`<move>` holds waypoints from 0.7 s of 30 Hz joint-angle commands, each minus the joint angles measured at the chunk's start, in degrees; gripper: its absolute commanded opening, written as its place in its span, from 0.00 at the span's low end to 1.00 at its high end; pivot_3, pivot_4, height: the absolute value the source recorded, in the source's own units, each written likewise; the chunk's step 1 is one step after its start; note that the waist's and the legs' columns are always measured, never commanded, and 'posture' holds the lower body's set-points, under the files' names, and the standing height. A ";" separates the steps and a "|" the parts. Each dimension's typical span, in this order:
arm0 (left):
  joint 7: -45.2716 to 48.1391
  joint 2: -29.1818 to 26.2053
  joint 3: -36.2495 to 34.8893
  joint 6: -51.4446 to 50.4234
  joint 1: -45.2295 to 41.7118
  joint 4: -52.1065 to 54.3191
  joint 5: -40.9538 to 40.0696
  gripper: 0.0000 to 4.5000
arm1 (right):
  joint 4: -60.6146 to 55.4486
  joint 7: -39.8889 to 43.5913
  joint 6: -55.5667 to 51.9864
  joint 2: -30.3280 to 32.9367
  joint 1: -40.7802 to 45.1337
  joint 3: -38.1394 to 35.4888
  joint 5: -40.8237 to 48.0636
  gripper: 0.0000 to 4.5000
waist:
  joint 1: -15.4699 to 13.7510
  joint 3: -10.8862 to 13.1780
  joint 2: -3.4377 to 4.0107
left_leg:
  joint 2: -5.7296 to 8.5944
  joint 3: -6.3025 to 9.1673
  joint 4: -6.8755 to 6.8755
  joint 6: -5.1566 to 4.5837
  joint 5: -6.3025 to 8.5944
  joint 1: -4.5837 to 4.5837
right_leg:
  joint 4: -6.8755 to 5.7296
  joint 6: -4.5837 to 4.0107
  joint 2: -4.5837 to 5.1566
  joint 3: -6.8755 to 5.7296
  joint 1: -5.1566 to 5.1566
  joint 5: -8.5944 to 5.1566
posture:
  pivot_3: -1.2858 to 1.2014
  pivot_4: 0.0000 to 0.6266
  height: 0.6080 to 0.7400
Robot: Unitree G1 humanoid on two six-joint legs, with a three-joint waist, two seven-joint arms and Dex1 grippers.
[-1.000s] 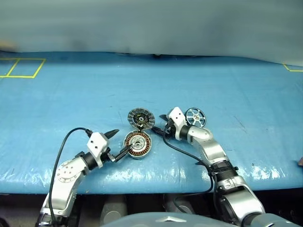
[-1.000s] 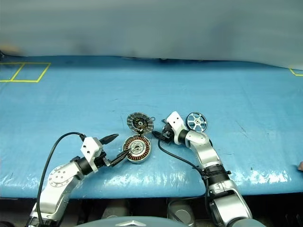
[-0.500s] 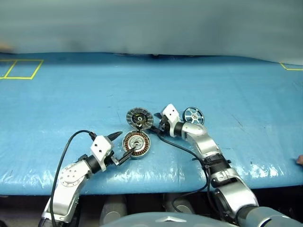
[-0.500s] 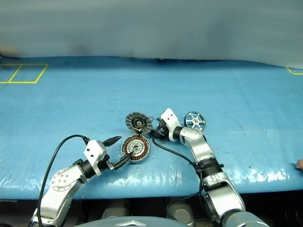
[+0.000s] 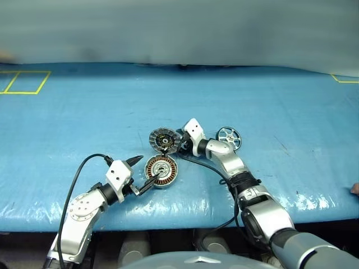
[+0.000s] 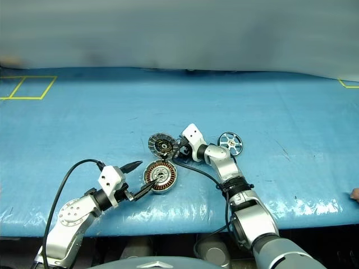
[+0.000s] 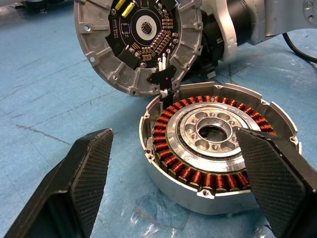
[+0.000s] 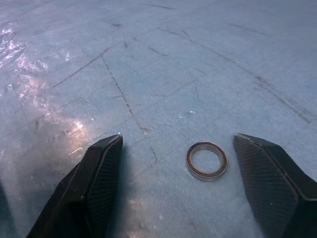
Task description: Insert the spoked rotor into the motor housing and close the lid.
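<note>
Judging by its look, the spoked rotor point(image 5: 229, 136) is a small stiff metal wheel, fairly light but smooth on its dark rim, so a pinch across the rim or through 2 spoke gaps should hold best; it lies flat on the blue bench point(image 5: 84, 106), untouched, just right of the right arm's wrist. The motor housing point(image 7: 218, 144) sits near the bench's near edge, copper windings up, between the spread fingers of the left tool point(image 5: 143, 173), which is released and grasps nothing. The lid point(image 7: 138, 42) stands tilted on its hinge at the housing's far side, dark circuit face toward the housing; the windings and that face look easy to scratch. The right tool point(image 6: 178, 149) is at the lid's right edge, fingers apart in its wrist view, with a small loose ring point(image 8: 206, 160) on the bench between them. Open bench lies far, left and right; the near edge is close.
</note>
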State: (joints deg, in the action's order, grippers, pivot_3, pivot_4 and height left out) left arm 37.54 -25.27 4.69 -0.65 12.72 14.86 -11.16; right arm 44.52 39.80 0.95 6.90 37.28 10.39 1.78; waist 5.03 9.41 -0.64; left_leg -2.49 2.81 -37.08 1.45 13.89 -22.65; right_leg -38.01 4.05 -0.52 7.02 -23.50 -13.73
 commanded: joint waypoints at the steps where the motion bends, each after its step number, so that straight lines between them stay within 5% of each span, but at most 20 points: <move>1: -0.38 -0.36 -0.31 0.25 0.31 2.34 0.34 0.93 | 1.94 0.14 -0.86 0.10 -0.40 -0.22 -0.67 0.58 | -0.01 0.00 0.00 | 0.00 0.00 0.00 0.00 0.00 0.00 | 0.00 0.00 0.00 0.00 0.00 0.00 | 0.52 0.24 1.00; 7: -0.40 -0.51 -0.29 0.10 0.14 2.54 0.40 0.93 | -0.68 1.18 -3.30 0.66 -2.98 -0.97 -0.04 0.15 | -0.02 -0.01 0.01 | 0.00 0.01 0.02 0.00 0.00 0.00 | 0.00 0.00 0.00 -0.01 0.00 0.00 | 0.52 0.24 1.00; 21: 3.88 -2.04 -2.67 3.17 -0.53 1.16 -3.32 0.93 | -34.34 1.46 -13.44 9.56 -22.05 -3.69 4.75 0.14 | -1.00 -0.03 0.01 | 0.02 0.02 0.02 0.00 0.00 -0.06 | 0.06 -0.25 0.02 -0.01 -0.02 -0.17 | 0.52 0.24 1.00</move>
State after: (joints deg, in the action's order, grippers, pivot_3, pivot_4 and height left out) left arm 40.22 -27.17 2.95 0.23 12.25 15.03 -12.81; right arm 14.31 40.71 -10.35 15.49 16.95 7.46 5.40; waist 4.03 9.37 -0.63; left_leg -2.47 2.83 -37.05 1.45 13.89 -22.71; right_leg -37.94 3.79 -0.50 7.01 -23.52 -13.91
